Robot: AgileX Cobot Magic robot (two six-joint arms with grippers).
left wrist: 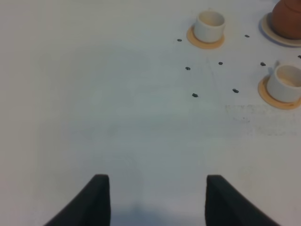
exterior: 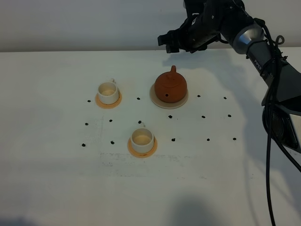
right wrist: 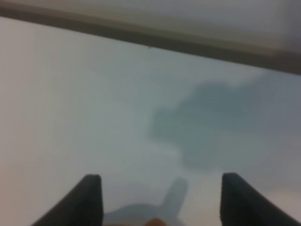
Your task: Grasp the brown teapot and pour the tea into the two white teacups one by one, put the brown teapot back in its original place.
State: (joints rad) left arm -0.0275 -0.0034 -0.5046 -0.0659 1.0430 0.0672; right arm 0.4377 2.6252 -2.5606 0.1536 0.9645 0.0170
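Two white teacups, one farther [exterior: 107,92] and one nearer [exterior: 142,138], are sitting upright on orange-tan saucers [exterior: 151,149], left of the brown teapot [exterior: 170,87]. The teapot is resting on its beige coaster [exterior: 156,100], a projection at its far side, likely the handle, pointing backward. The right gripper [exterior: 168,45] is hovering above and behind it, jaws spread and gripping nothing, apparently lining up a grasp. The left gripper [left wrist: 153,202] is hanging over bare table [left wrist: 94,103], jaws likewise apart and empty, well away from the cups, probably to avoid crowding the pour.
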